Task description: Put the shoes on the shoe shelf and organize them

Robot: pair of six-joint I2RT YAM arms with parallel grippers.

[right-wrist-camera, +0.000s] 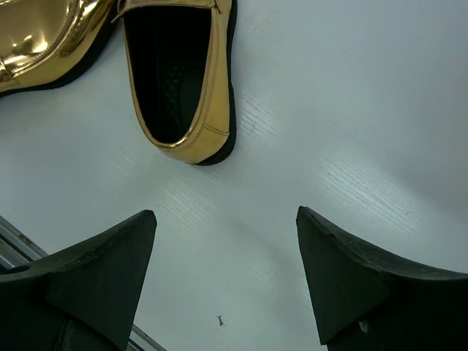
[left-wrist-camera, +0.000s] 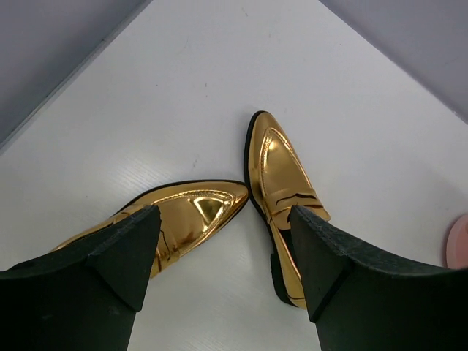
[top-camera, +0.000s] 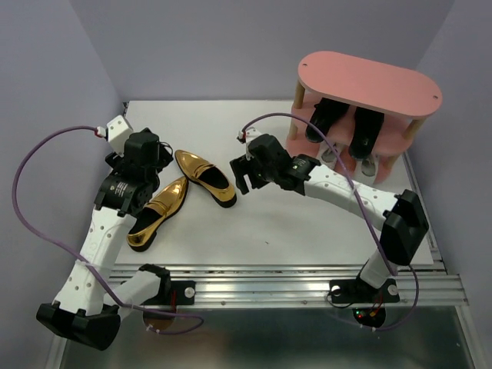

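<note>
L end effector (left-wrist-camera: pixel 223 219) spread, over gold shoes (left-wrist-camera: pixel 281 172) | R end effector (right-wrist-camera: pixel 225 216) spread, nearby

A gold shoe (left-wrist-camera: pixel 183 219) lies on the surface (left-wrist-camera: pixel 219 66), its toe just beside its mate (left-wrist-camera: pixel 281 175). The end effector (left-wrist-camera: pixel 223 213) hangs above, fingers spread.

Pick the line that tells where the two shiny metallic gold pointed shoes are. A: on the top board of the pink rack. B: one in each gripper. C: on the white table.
C: one gold shoe and the other gold shoe both lie on the white table, while the left gripper and right gripper are open and empty.
</note>
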